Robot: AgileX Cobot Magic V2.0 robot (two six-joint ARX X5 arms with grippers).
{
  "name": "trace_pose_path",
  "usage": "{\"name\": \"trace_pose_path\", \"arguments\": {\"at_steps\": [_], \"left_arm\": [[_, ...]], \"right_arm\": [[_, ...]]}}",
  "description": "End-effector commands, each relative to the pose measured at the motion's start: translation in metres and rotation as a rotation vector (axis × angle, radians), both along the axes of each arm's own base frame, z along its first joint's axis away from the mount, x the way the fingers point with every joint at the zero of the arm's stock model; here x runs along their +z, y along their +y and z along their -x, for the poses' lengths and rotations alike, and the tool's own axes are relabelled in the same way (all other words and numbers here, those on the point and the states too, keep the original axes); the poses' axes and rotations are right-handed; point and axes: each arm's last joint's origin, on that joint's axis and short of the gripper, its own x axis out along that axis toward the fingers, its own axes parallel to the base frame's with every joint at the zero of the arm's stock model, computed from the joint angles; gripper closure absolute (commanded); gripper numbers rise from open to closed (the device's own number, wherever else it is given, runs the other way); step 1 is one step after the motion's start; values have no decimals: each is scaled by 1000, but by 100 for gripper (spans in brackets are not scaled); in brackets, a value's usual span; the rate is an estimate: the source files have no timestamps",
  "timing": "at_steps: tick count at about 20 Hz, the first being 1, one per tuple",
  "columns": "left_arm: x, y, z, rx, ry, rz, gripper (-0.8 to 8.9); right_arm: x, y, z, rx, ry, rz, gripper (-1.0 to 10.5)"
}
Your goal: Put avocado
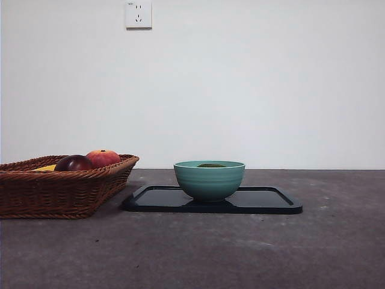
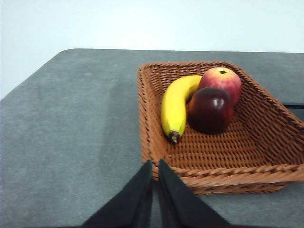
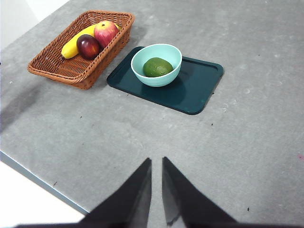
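The dark green avocado (image 3: pixel 157 67) lies inside a teal bowl (image 3: pixel 156 64) that stands on a dark tray (image 3: pixel 194 90). In the front view only the avocado's top (image 1: pixel 211 165) peeks over the bowl (image 1: pixel 209 180) rim. My right gripper (image 3: pixel 156 164) is shut and empty, raised high and well back from the bowl, near the table's front edge. My left gripper (image 2: pixel 155 166) is shut and empty too, hovering just outside the near rim of the wicker basket (image 2: pixel 209 161). Neither gripper shows in the front view.
The wicker basket (image 1: pixel 60 186) sits left of the tray (image 1: pixel 264 201) and holds a banana (image 2: pixel 176 105), a dark maroon fruit (image 2: pixel 210 109) and a red-orange peach-like fruit (image 2: pixel 221 80). A wall socket (image 1: pixel 138 15) is on the back wall.
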Motion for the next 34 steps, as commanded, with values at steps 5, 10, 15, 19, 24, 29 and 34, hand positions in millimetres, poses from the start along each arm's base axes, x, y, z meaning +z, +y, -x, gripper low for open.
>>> {"name": "trace_pose_path", "arguments": {"at_steps": [5, 10, 15, 19, 24, 29, 34], "left_arm": [[-8, 1, -1, 9, 24, -3, 794], [-8, 1, -1, 9, 24, -3, 794], [-8, 1, -1, 9, 24, -3, 794], [-8, 1, -1, 9, 24, -3, 794], [-8, 1, -1, 9, 24, -3, 794], [-8, 1, -1, 9, 24, -3, 794], [-8, 1, -1, 9, 24, -3, 794]], "right_arm": [[3, 0, 0, 4, -11, -11, 913], [3, 0, 0, 5, -11, -11, 913], [3, 0, 0, 4, -11, -11, 913], [2, -3, 2, -89, -75, 53, 913], [-25, 1, -37, -319, -437, 100, 913], [-97, -6, -69, -399, -614, 71, 913], [-136, -11, -77, -484, -577, 100, 913]]}}
